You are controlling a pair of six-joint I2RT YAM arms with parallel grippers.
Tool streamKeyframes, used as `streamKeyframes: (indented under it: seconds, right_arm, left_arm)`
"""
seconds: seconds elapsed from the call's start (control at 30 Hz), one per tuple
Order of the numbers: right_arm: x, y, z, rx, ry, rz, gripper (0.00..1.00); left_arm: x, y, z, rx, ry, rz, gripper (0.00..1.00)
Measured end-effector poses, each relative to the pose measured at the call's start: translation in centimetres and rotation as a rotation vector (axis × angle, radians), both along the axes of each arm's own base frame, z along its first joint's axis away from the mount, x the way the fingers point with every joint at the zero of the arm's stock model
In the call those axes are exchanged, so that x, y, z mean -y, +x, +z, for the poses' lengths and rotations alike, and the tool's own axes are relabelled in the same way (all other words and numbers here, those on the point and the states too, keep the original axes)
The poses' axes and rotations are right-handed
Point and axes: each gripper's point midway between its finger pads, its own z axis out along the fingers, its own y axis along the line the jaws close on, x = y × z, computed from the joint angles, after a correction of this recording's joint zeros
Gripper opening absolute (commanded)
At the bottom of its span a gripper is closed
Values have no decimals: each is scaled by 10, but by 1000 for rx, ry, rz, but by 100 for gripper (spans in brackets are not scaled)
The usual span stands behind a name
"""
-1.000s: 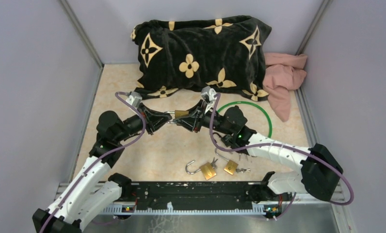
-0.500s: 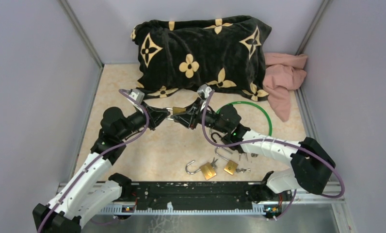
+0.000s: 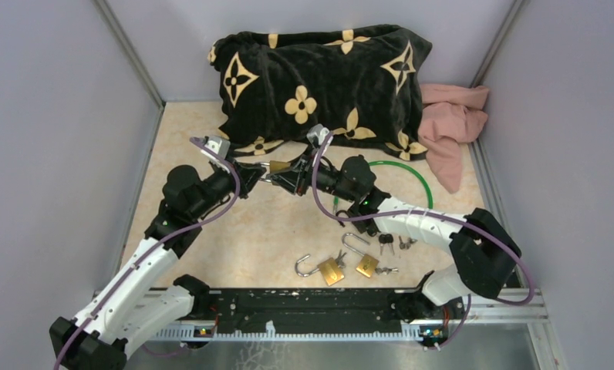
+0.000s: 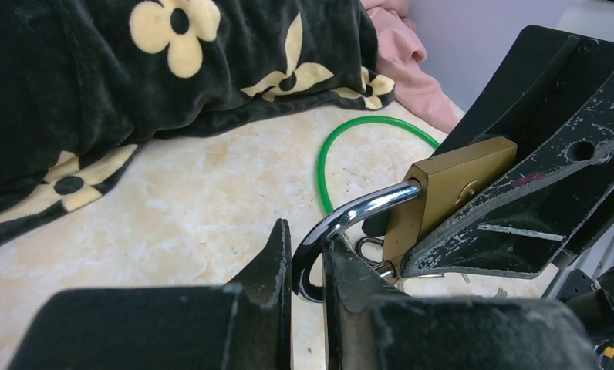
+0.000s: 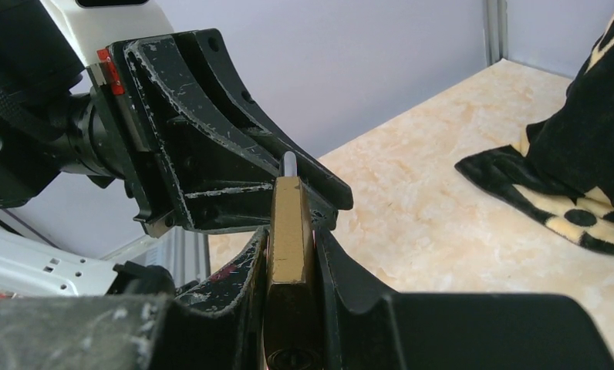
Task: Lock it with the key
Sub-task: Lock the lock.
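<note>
The padlock (image 4: 450, 193), a brass body with a chrome shackle (image 4: 358, 210), is suspended above the bench (image 3: 242, 239). The right hand (image 5: 291, 243) clamps the body; the left hand (image 4: 308, 258) pinches the shackle.

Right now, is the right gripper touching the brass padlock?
Touching. The right wrist view shows the padlock clamped between the fingers of the right gripper, with its brass sides pressed against both and no gap on either side.

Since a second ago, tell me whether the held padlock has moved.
Yes. The padlock moved up the view and slightly left, nearer the pillow.
</note>
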Motion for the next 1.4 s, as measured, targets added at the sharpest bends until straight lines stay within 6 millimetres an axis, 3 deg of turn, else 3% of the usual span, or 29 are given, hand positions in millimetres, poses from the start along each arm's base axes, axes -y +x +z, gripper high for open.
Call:
streamKeyframes:
  seconds: [0.6,0.77,0.93,0.97,1.03,1.1,1.2,1.3,1.4]
  right_arm:
    - [-5,4,-7,-30,-30,68,0]
    - [5,-17,3,-21,-50,129,0]
    - [21,-49,13,18,-62,210,0]
    - [24,-54,12,21,-66,226,8]
    - [29,-65,5,20,-77,259,37]
    - [32,-72,-6,13,-92,276,59]
    - [33,-77,-43,-59,-155,289,71]
    - [35,-91,-84,-140,-222,332,88]
    - [42,-103,-116,-212,-268,365,90]
  left_arm:
    - [1,1,-11,-36,35,38,0]
    - [6,-21,-2,-28,33,-70,0]
    - [18,-58,11,2,6,-274,0]
    - [20,-65,11,-3,6,-310,0]
    - [23,-77,5,-30,14,-371,0]
    - [25,-87,-5,-70,25,-419,0]
    - [30,-105,-19,-117,41,-505,0]
    - [29,-117,-50,-217,69,-538,0]
    - [25,-125,-82,-331,91,-543,0]
